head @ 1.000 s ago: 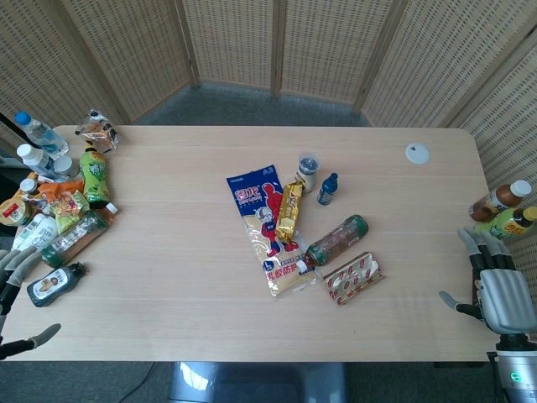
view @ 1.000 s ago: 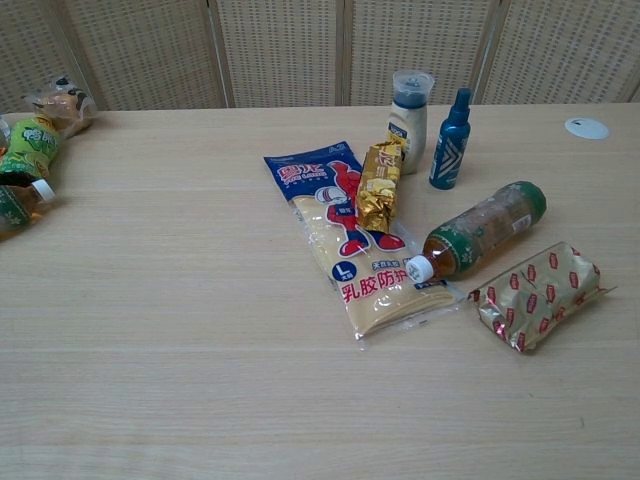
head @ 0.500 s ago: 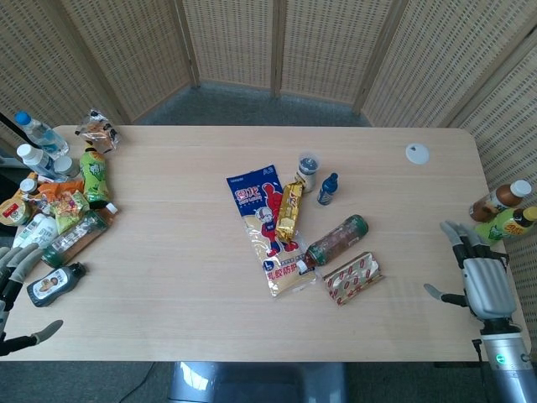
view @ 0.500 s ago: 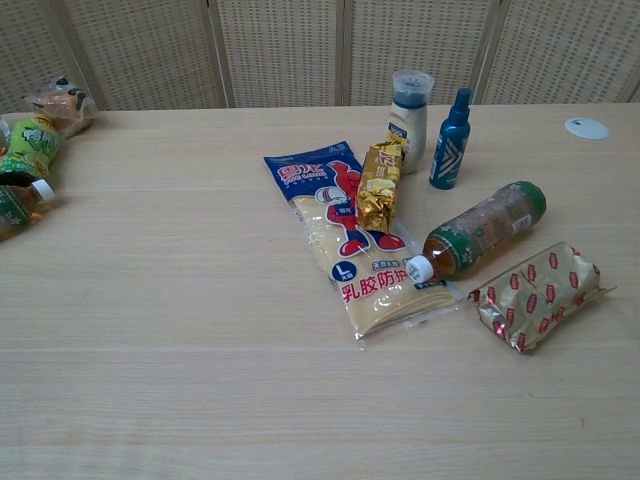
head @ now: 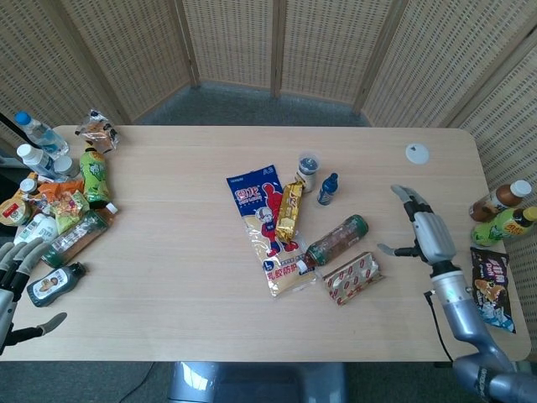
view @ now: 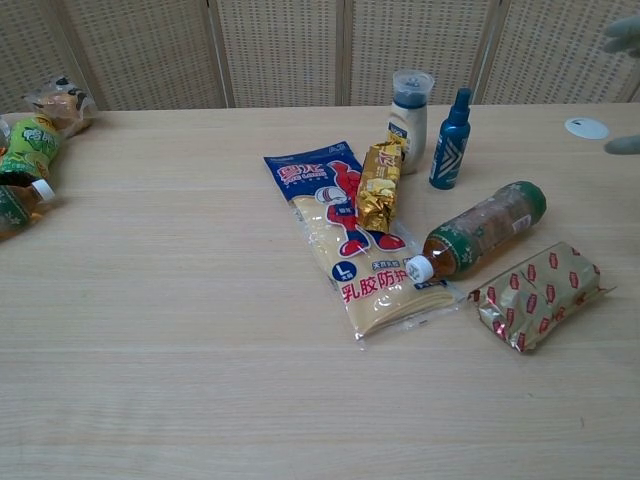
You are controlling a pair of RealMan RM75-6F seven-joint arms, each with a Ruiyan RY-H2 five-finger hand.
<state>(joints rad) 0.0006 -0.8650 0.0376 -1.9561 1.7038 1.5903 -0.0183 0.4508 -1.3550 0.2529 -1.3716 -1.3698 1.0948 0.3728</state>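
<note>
Pale wood desk (head: 168, 252) under me, and my right robot hand (head: 422, 232) hovers above it toward the right, fingers spread, thumb stuck out sideways, nothing in its grasp. In the chest view only a blurred bit of it shows at the top right corner.

Nearest to it is the tea bottle (head: 337, 239), lying on its side with the white cap toward the glove pack (head: 267, 227) and just touching that pack's edge. Just below the bottle lies the foil snack packet (head: 352, 277), close beside it. The blue spray bottle (head: 328, 188) stands upright further back, apart from both.

My left robot hand (head: 15, 267) hangs at the desk's near left corner, fingers apart, holding nothing, next to a small dark bottle (head: 54, 284).

My read: this is the approach, with no contact made. A grasp on the tea bottle would call for lowering the right robot hand across its round body, fingers wide, without nudging the snack packet alongside.
</note>
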